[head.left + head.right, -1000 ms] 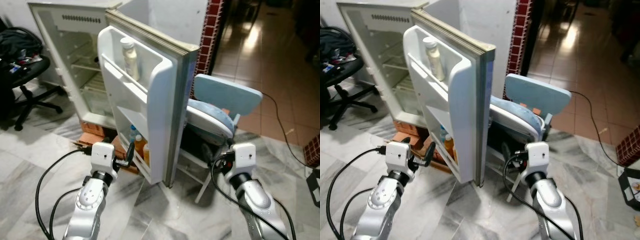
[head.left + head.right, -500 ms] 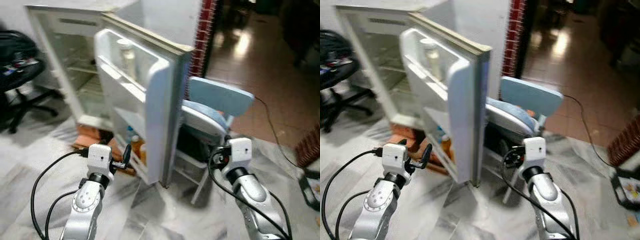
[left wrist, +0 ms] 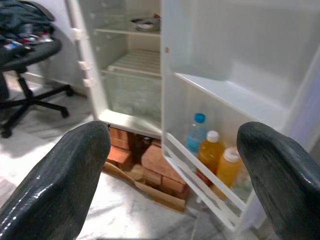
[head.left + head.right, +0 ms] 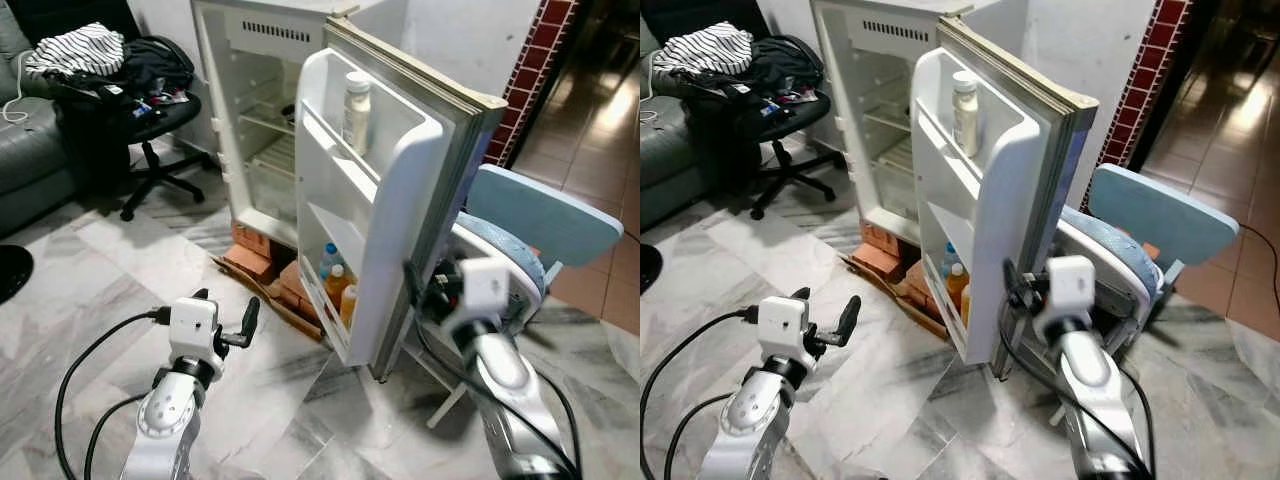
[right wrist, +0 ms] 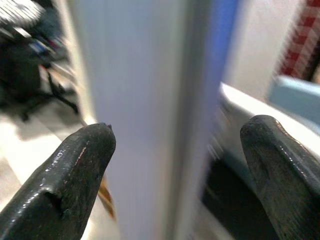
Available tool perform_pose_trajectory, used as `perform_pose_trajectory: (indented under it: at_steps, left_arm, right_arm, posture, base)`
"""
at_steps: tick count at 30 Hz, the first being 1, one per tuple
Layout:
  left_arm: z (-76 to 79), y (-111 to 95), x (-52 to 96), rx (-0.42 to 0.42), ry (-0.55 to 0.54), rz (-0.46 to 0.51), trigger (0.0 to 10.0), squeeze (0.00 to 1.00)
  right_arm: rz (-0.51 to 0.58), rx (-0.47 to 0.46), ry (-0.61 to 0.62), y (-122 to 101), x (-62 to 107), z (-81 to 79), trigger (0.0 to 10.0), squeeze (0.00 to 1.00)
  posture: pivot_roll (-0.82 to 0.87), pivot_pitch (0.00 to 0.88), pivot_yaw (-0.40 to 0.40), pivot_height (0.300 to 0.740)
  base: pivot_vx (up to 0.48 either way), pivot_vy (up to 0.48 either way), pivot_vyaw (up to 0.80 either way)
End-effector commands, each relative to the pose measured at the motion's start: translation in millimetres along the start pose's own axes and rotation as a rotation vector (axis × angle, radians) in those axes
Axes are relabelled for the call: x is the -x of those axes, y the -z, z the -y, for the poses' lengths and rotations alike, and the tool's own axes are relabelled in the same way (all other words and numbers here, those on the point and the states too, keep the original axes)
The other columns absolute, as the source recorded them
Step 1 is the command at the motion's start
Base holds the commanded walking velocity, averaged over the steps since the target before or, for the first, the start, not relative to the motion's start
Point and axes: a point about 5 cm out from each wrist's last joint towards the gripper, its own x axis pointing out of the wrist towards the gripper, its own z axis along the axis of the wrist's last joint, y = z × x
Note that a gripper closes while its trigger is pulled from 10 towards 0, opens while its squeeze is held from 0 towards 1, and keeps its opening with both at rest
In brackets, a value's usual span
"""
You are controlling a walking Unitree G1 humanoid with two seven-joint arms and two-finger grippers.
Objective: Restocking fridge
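A small white fridge [image 4: 262,120] stands with its door [image 4: 420,190] swung wide. The door's top shelf holds a pale bottle [image 4: 356,108]; its bottom shelf holds a blue-capped bottle [image 3: 196,135] and two orange bottles [image 3: 211,154]. My left gripper [image 4: 225,308] hovers low over the floor in front of the fridge, open and holding nothing, pointing at the door shelves. My right gripper [image 4: 418,285] is at the door's free edge [image 5: 150,125], open, with that edge showing between its fingers [image 5: 75,175]. Whether it touches the door I cannot tell.
A light blue chair [image 4: 545,225] stands close behind the open door. Bricks [image 4: 262,262] prop up the fridge. A black office chair [image 4: 140,110] piled with clothes and a grey sofa [image 4: 30,160] are at the left. A red tiled pillar [image 4: 528,70] is at the right.
The camera has swung, so the whole scene has shifted. My right gripper has come forward from beside the blue chair to the door's free edge. The left gripper stays low and open.
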Motion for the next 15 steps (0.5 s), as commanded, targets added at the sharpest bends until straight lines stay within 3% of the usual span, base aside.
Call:
perform_pose_trajectory:
  at_steps: [1,8,15]
  left_arm:
    - [2.9,-3,6.2,0.013,-0.001,0.007,10.0,0.00]
    - [1.7,0,16.6,0.024,-0.022,-0.005,10.0,0.00]
    - [-0.4,-2,16.8,0.020,-0.033,-0.006,10.0,0.00]
  right_arm:
    - [0.023,0.009,0.029,-4,10.5,5.4,10.0,0.00]
    - [0.011,0.013,0.063,4,29.1,8.8,10.0,0.00]
    - [0.007,0.026,0.063,5,30.0,7.4,10.0,0.00]
  posture:
    - [0.01,0.005,-0.006,0.740]
    - [0.00,0.008,-0.001,0.740]
    - [0.01,0.005,-0.006,0.740]
  base:
    - [0.000,0.000,0.00]
    - [0.000,0.000,0.00]
    - [0.000,0.000,0.00]
